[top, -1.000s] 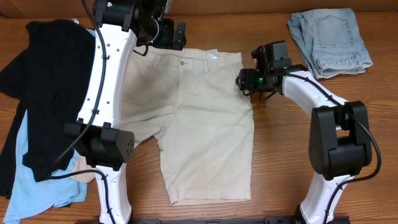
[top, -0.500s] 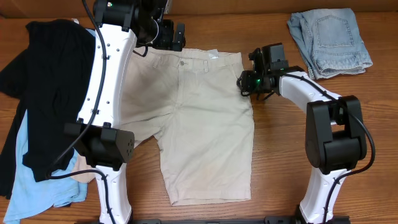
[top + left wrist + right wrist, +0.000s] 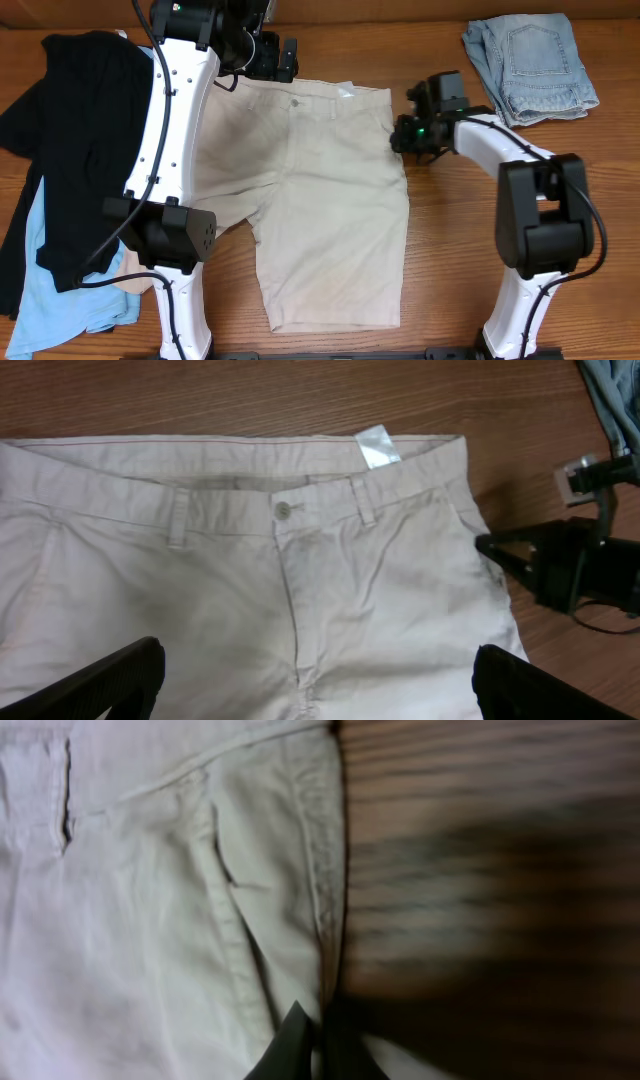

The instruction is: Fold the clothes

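Note:
The beige khaki shorts (image 3: 320, 200) lie flat in the middle of the table, waistband and button (image 3: 283, 510) toward the far edge. My left gripper (image 3: 268, 55) hovers over the waistband, open wide (image 3: 315, 680), its fingers apart with nothing between them. My right gripper (image 3: 402, 135) is at the shorts' right side seam beside the pocket. In the right wrist view it (image 3: 322, 1035) is shut on that seam edge (image 3: 325, 890), the dark fingers (image 3: 295, 1045) pinched together on the cloth.
A black top (image 3: 80, 130) is piled at the far left over a light-blue shirt (image 3: 40, 290). Folded pale denim shorts (image 3: 530, 65) sit at the back right. Bare wooden table (image 3: 450, 230) shows to the right of the khaki shorts.
My right gripper has closed on the side seam of the khaki shorts and barely moved. The left arm has not moved.

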{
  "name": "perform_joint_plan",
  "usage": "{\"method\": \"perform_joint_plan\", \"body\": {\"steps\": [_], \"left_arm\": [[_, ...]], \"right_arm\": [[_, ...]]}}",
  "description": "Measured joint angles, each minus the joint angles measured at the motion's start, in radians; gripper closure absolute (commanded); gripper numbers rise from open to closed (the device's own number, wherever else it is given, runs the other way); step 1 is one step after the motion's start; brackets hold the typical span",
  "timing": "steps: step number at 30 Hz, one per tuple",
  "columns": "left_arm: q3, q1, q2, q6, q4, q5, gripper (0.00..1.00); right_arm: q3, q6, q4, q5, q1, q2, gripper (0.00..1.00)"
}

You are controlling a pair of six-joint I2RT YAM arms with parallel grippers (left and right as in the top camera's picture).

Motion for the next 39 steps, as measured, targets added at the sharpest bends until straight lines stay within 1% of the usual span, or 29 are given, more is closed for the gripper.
{"method": "perform_joint_plan", "body": {"steps": [3,7,9,10,11,12,14,16,17,18,20,21,23,27,29,33,36,39], "left_arm": [[0.0,-0.001,0.0,0.0,0.001,0.0,0.0],[0.0,-0.004,0.0,0.0,0.007,-0.003,0.0],[-0.001,-0.011,0.0,0.0,0.016,-0.004,0.0],[-0.002,-0.016,0.0,0.001,0.018,-0.004,0.0],[-0.002,-0.022,0.0,0.004,0.019,-0.004,0.0],[-0.002,-0.03,0.003,0.013,0.017,-0.005,0.0],[-0.002,-0.045,0.013,0.034,0.002,-0.006,0.0],[-0.002,-0.056,0.034,0.069,-0.042,-0.007,0.0],[-0.002,-0.06,0.047,0.087,-0.069,-0.007,0.05],[-0.003,-0.063,0.06,0.106,-0.103,-0.008,0.08],[-0.008,-0.065,0.086,0.154,-0.192,-0.019,0.09],[-0.011,-0.065,0.096,0.177,-0.229,-0.026,0.12],[-0.021,-0.063,0.102,0.208,-0.295,-0.045,0.12],[-0.021,-0.058,0.087,0.22,-0.302,-0.051,0.12],[-0.021,-0.058,0.063,0.218,-0.302,-0.05,0.11],[-0.021,-0.072,-0.063,0.182,-0.302,-0.052,0.11],[-0.036,-0.099,-0.173,0.153,-0.299,-0.065,0.1],[-0.13,-0.134,-0.314,0.116,-0.301,-0.097,0.12]], "right_arm": [[0.0,0.016,-0.055,-0.013,-0.067,-0.042,0.96],[0.0,0.035,-0.102,-0.021,-0.193,-0.146,0.96],[0.0,0.041,-0.11,-0.026,-0.257,-0.194,0.94],[0.0,0.044,-0.113,-0.031,-0.295,-0.217,0.91],[0.0,0.048,-0.116,-0.034,-0.315,-0.227,0.81],[0.0,0.051,-0.119,-0.037,-0.335,-0.234,0.62],[0.0,0.057,-0.133,-0.044,-0.357,-0.238,0.4],[0.0,0.06,-0.147,-0.05,-0.354,-0.237,0.26],[0.0,0.06,-0.152,-0.055,-0.348,-0.237,0.22],[0.0,0.053,-0.155,-0.056,-0.342,-0.237,0.21],[0.0,0.042,-0.17,-0.061,-0.332,-0.237,0.19],[0.0,0.039,-0.18,-0.063,-0.328,-0.237,0.18],[0.0,0.036,-0.196,-0.069,-0.326,-0.237,0.18],[0.0,0.034,-0.232,-0.074,-0.326,-0.237,0.17],[0.0,0.034,-0.26,-0.077,-0.326,-0.237,0.11],[0.0,0.034,-0.303,-0.079,-0.326,-0.237,0.04],[0.0,0.032,-0.323,-0.08,-0.326,-0.237,0.02],[0.0,0.033,-0.336,-0.08,-0.326,-0.246,0.01]]}}
